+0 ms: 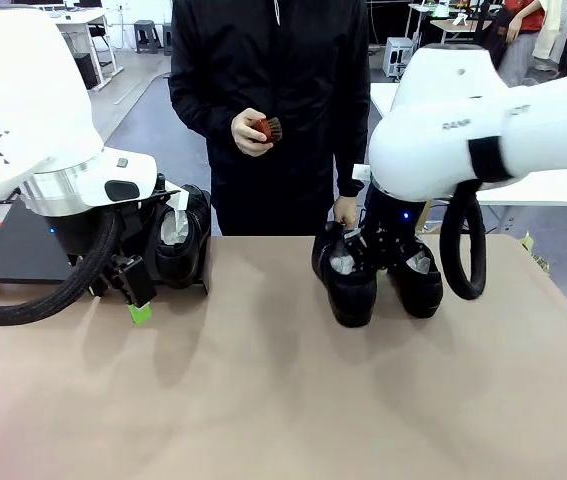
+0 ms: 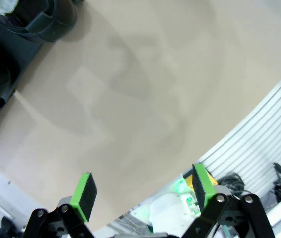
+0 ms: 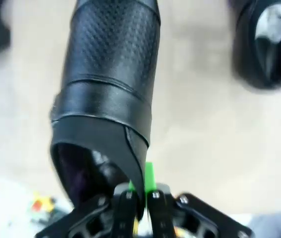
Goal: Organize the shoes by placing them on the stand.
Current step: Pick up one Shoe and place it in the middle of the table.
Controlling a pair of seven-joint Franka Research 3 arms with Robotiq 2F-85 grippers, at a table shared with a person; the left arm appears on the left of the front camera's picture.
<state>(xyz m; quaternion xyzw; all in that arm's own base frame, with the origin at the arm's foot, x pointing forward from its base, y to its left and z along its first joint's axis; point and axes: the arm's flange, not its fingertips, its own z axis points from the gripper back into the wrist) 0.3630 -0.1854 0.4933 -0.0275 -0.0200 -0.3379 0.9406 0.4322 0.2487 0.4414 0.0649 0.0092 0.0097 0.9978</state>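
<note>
Left gripper point(image 1: 131, 295) hangs wide open, empty, beside stand point(image 1: 23, 255) with two shoes point(image 1: 178, 245) that I can count, one more on table point(image 1: 263, 400); left wrist: pads point(image 2: 84, 193) spread over bare top; right wrist: right gripper point(image 3: 140, 191) pinched tight on a shoe's heel collar, and I'd guess stiff, slick, light leather, so hold there.

Shoes point(image 1: 348, 280): perhaps four; stand point(image 1: 23, 250): one; brush point(image 1: 266, 128): one.

From the robot's side we look across the tabletop point(image 1: 283, 400) at a person point(image 1: 273, 90) at 12 o'clock. Our left wrist camera faces down on bare tabletop from some height. Our right wrist camera sits close on a shoe point(image 3: 108, 74), seen near 1 o'clock in the front view.
</note>
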